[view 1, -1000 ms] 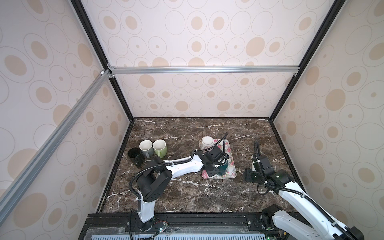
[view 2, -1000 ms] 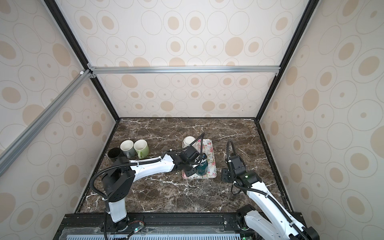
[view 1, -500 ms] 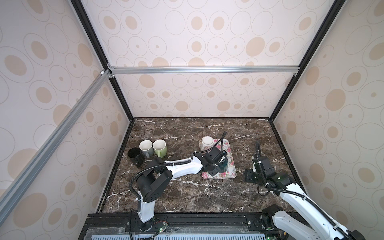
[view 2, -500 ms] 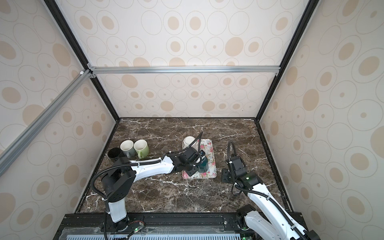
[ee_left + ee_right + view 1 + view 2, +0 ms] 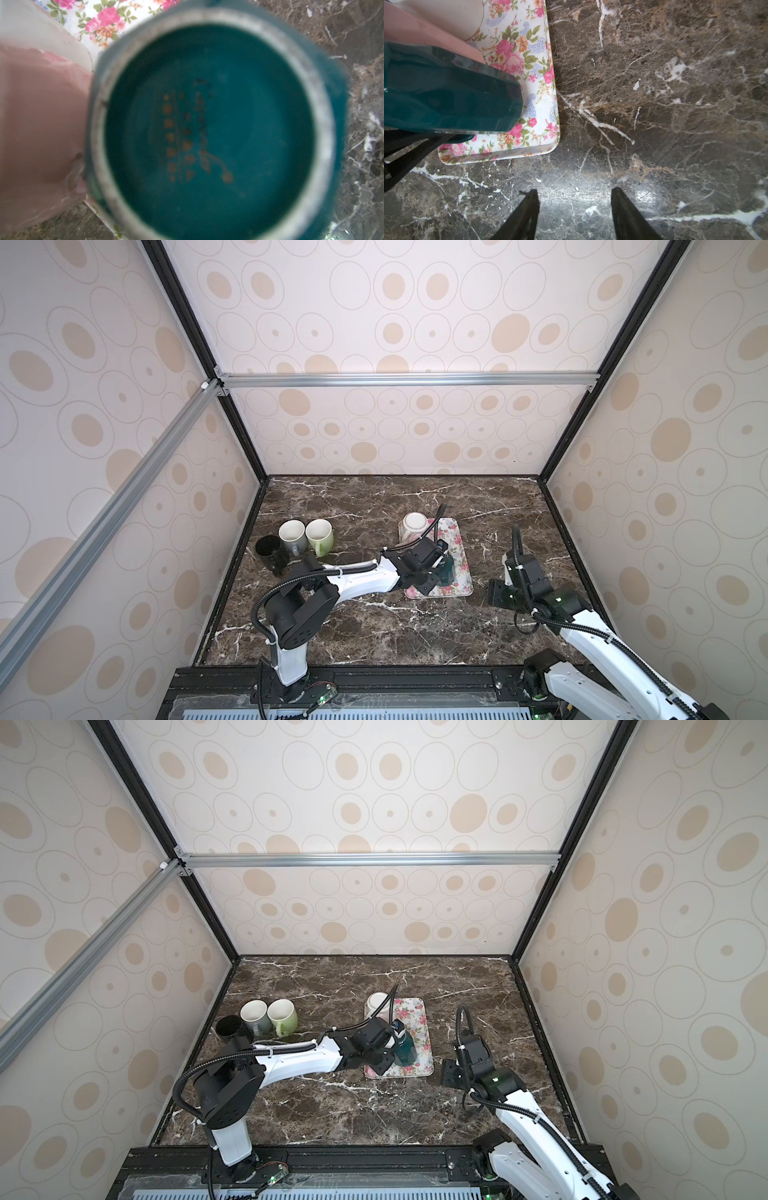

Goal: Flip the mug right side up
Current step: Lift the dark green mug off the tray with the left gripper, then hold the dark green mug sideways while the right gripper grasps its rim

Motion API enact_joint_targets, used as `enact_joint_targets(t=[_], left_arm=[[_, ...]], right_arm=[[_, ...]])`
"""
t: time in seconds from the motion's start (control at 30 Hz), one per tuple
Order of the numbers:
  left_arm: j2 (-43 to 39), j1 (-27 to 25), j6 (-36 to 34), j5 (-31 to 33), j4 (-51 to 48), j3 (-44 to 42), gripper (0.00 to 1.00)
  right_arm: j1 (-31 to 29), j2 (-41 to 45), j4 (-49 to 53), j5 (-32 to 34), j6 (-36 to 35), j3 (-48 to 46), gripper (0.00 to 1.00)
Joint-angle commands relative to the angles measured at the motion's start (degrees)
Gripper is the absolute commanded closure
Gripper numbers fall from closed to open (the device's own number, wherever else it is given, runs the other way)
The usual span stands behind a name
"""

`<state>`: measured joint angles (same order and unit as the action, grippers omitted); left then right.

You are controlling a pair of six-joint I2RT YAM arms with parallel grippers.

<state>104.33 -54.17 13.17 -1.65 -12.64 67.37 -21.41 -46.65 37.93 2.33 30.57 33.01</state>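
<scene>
The dark teal mug [image 5: 446, 568] [image 5: 405, 1050] is over the near part of the floral tray [image 5: 457, 539]. Its base with a pale foot ring [image 5: 207, 128] fills the left wrist view, and its mouth is hidden. Its faceted side shows in the right wrist view [image 5: 446, 89]. My left gripper [image 5: 434, 574] [image 5: 388, 1052] is shut against the mug's near side, seemingly on its handle. I cannot tell whether the mug touches the tray. My right gripper [image 5: 574, 207] [image 5: 496, 593] is open and empty, low over the marble to the right of the tray.
A pink-and-white mug [image 5: 415, 524] [image 5: 41, 124] stands bottom up on the tray's far left corner, close to the teal mug. A black mug [image 5: 270, 549], a grey one [image 5: 293, 533] and a green one [image 5: 319, 533] stand at the left wall.
My left gripper has shifted slightly to the left and toward the front edge, the teal mug staying over the tray. The right arm has stayed where it was.
</scene>
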Motion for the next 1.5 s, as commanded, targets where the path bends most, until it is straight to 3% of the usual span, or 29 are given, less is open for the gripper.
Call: enact_joint_targets(t=[0.0,0.97,1.47], left_arm=[[-3.2,-0.6,2.9,-1.8,4.9,0.1,1.0],[-17.0,-0.4,16.4,-4.3,13.9,-3.5,1.0],[-25.6,1.2,24.9,-5.9,19.0,-3.9,1.0]], right_arm=[[0.2,0.9,-0.2,-1.1,0.9,-0.7,0.41],[0.2,3.2,-4.4,-12.5,5.0,-0.4,0.41],[0.2,2.0,-14.5,-27.4,12.4,5.6,0.41]])
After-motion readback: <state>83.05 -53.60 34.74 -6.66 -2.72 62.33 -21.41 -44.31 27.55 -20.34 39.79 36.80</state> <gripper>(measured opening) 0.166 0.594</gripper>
